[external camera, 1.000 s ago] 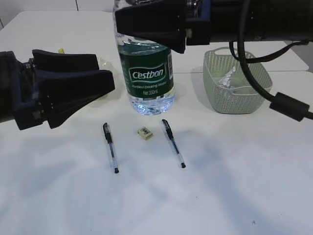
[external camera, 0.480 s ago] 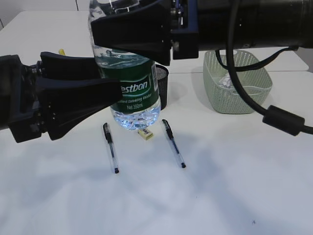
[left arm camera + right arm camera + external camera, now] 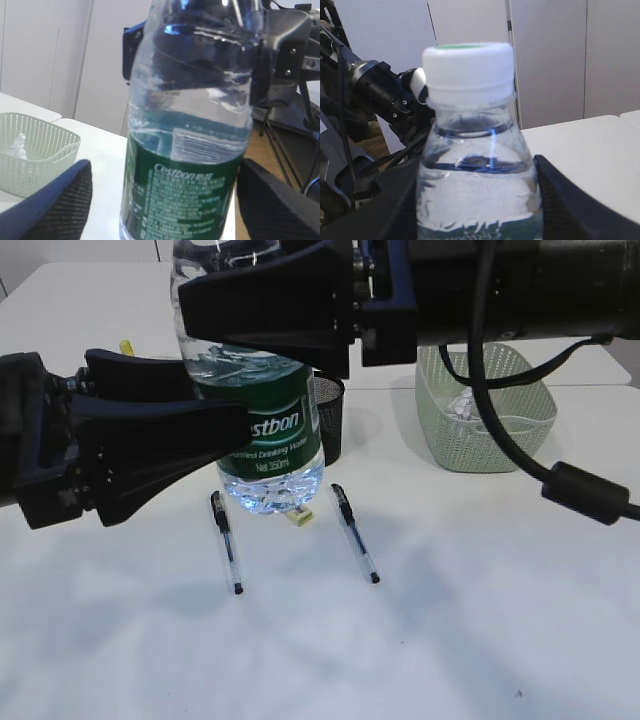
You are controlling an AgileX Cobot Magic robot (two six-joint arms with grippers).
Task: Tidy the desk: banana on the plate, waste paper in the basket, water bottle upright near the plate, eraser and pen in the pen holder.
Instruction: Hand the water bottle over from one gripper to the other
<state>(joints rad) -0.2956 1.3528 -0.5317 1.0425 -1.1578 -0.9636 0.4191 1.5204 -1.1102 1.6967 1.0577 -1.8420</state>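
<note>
Exterior view: my right gripper (image 3: pixel 262 315) is clamped on the upper part of the water bottle (image 3: pixel 265 445) and carries it upright above the table (image 3: pixel 480 620).
Right wrist view: the white cap (image 3: pixel 468 65) is straight up, my two jaws press the shoulders of the bottle from both sides.
Left gripper: my left gripper (image 3: pixel 190 430) has its jaws wide apart, one on each side of the green label, and I cannot tell whether they touch it.
Bottle position: it hangs over the eraser (image 3: pixel 298 515), between the two pens (image 3: pixel 227 542) and in front of the black pen holder (image 3: pixel 328 418).
Plate: I see only a small yellow tip behind my left arm, and the plate itself is hidden, so I cannot tell how near it is.
Step in hand: in my judgement, to pass the bottle in the air from my right gripper to my left one.
How to do it well: keep the bottle vertical, move slowly so the water does not swing, hold it still in the air until the left jaws close on the label, and only then open the right gripper.
Risk: the base can knock the eraser or a pen if I go down here.
Basket: the green basket (image 3: pixel 487 410) at the right already holds crumpled paper (image 3: pixel 463 403).
</note>
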